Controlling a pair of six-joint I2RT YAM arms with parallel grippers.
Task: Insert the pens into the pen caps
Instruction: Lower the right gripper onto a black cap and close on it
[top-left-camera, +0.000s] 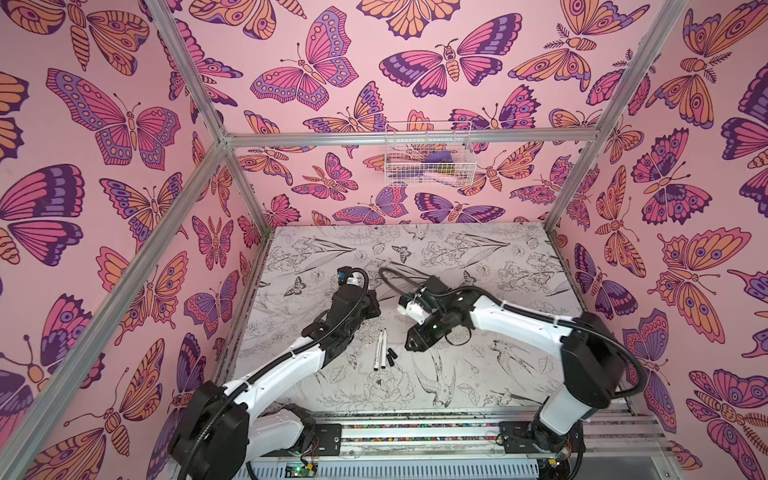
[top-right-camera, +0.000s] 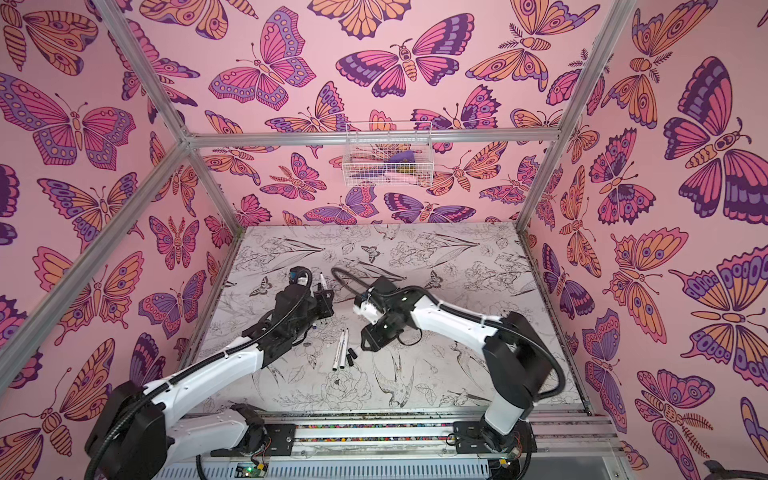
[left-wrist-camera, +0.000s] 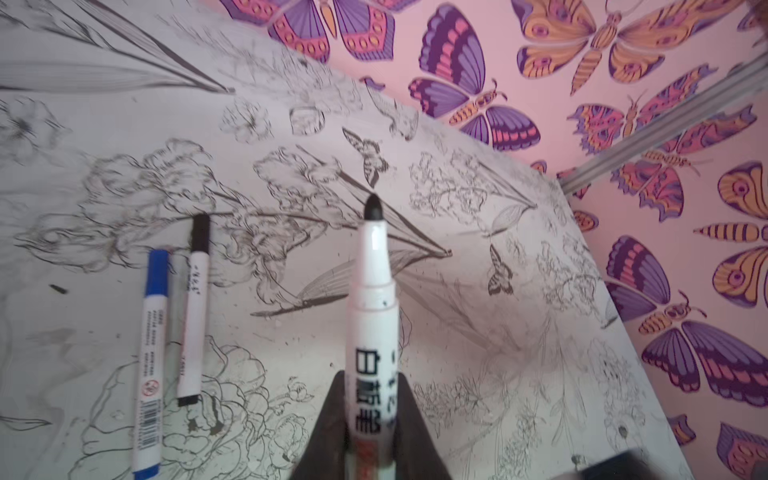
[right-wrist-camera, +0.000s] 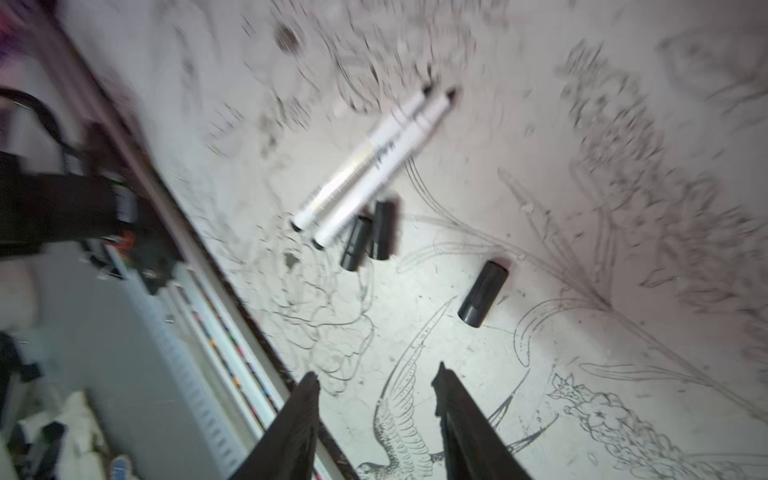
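My left gripper (left-wrist-camera: 370, 374) is shut on the barrel of an uncapped white pen (left-wrist-camera: 372, 299), whose black tip points away from the wrist. In a top view that pen (top-right-camera: 322, 282) sticks up from the left gripper (top-right-camera: 326, 297) over the middle of the table. Two more uncapped pens (right-wrist-camera: 374, 158) lie side by side, with two black pen caps (right-wrist-camera: 368, 237) touching their ends and a third cap (right-wrist-camera: 484, 293) lying apart. My right gripper (right-wrist-camera: 376, 382) hangs open and empty above the table near that third cap. Both top views show the pen pair (top-left-camera: 380, 349) and the caps (top-left-camera: 390, 357).
A blue-capped pen (left-wrist-camera: 151, 332) and a black-capped pen (left-wrist-camera: 194, 307) lie together on the table in the left wrist view. A white wire basket (top-left-camera: 428, 160) hangs on the back wall. The patterned table (top-left-camera: 478, 266) is enclosed by butterfly walls, with a metal rail (top-left-camera: 415, 432) along its front edge.
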